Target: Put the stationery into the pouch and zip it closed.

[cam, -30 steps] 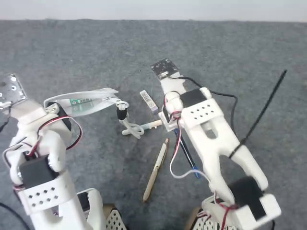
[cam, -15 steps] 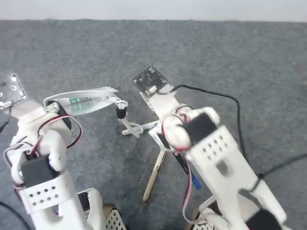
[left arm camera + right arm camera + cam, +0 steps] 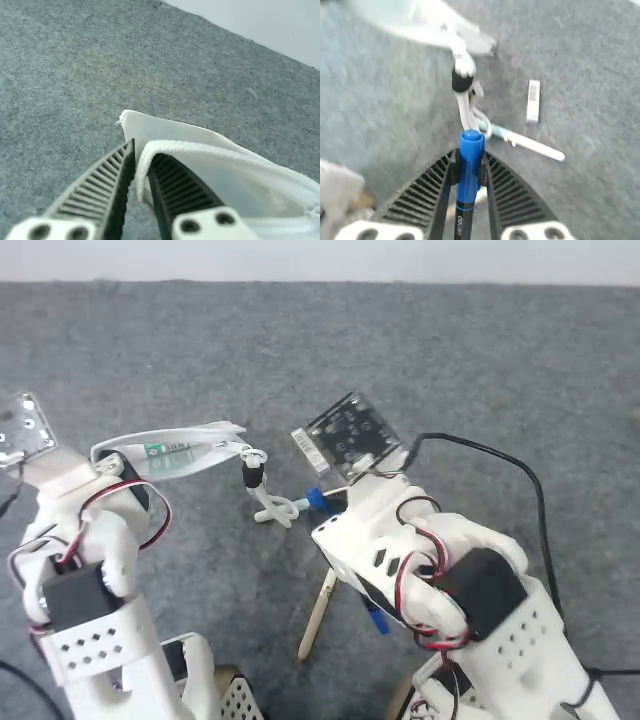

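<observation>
My right tool [image 3: 470, 154] grips the blue pen [image 3: 470, 142]. My left tool [image 3: 141, 151] pinches the pouch [image 3: 215, 162] by its rim. Its mouth looks barely parted, so the pen may jam there and slip askew.

Looking down on a grey, fuzzy mat [image 3: 150, 350] spreading flat over the table, speckled light and dark like felt or short carpet and lying smooth from the near side to the far one. Running back to a straight far edge and meeting there a pale strip [image 3: 320, 258], plain and off-white, perhaps a wall, and showing again as a pale corner beyond the grey in the left wrist view. Sitting under soft, even light, casting only faint, blurred shadows on the grey.
</observation>
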